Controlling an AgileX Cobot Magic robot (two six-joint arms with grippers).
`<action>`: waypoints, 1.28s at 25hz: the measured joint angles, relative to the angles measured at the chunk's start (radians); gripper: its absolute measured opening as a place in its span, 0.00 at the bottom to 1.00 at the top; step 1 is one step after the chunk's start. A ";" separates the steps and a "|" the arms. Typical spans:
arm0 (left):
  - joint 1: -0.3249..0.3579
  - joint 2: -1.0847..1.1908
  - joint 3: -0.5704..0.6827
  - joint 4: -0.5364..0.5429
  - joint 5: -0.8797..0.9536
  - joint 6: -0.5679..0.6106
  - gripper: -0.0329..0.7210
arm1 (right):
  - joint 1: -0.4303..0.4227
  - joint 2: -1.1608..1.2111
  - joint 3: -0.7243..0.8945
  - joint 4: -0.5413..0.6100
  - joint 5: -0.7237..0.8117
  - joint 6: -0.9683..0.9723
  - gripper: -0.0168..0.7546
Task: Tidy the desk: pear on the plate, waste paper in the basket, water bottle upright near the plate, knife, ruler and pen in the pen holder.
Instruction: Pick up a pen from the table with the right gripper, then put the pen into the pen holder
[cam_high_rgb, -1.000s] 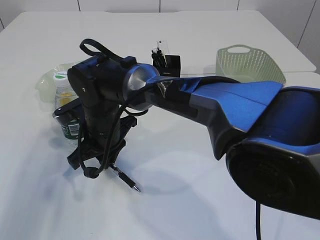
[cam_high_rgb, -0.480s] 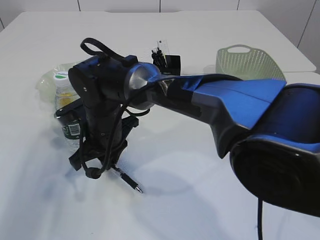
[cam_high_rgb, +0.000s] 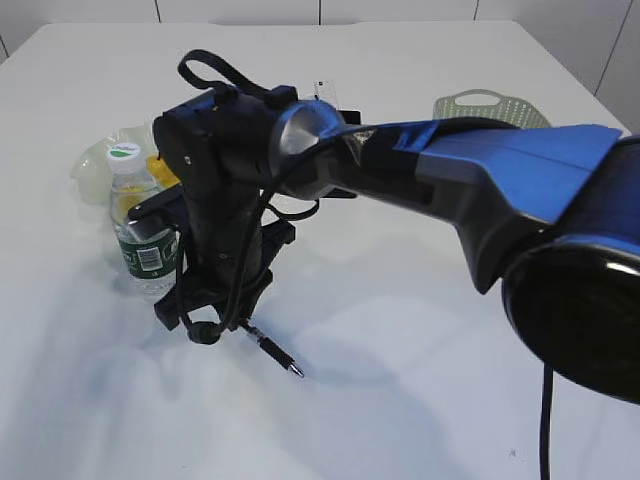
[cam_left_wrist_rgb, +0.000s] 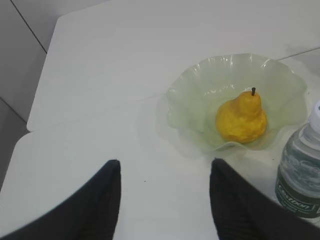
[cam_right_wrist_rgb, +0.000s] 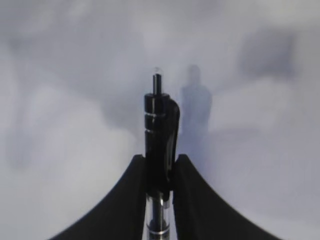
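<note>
My right gripper (cam_right_wrist_rgb: 160, 160) is shut on a black pen (cam_right_wrist_rgb: 159, 125) whose end sticks out past the fingertips over the white desk (cam_right_wrist_rgb: 60, 125). In the exterior view the right arm reaches across to the left, and the pen (cam_high_rgb: 272, 352) slants down from the right gripper (cam_high_rgb: 225, 322) with its tip just above the desk. The water bottle (cam_high_rgb: 140, 235) stands upright just left of it, beside the plate (cam_high_rgb: 92, 165). The pear (cam_left_wrist_rgb: 241, 117) lies in the plate (cam_left_wrist_rgb: 190, 95). My left gripper (cam_left_wrist_rgb: 165, 162) hangs open over bare desk in front of the plate. The pen holder is hidden behind the arm.
The green basket (cam_high_rgb: 485, 103) shows at the back right, half hidden by the blue right arm (cam_high_rgb: 480, 190). The bottle (cam_left_wrist_rgb: 302, 170) stands at the right edge of the left wrist view. A desk edge (cam_left_wrist_rgb: 45, 65) runs at the far left.
The right arm has shifted right and slightly back with the pen in its grip. The bottle now shows more fully.
</note>
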 joint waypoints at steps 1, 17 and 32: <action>0.000 0.000 0.000 0.000 0.000 0.000 0.58 | 0.000 -0.005 0.000 0.000 0.000 0.000 0.17; 0.000 0.000 0.000 -0.002 0.000 0.000 0.58 | -0.013 -0.127 0.061 -0.058 0.000 0.002 0.17; 0.000 0.000 0.000 -0.004 0.000 0.000 0.58 | -0.060 -0.215 0.063 -0.105 0.002 0.021 0.17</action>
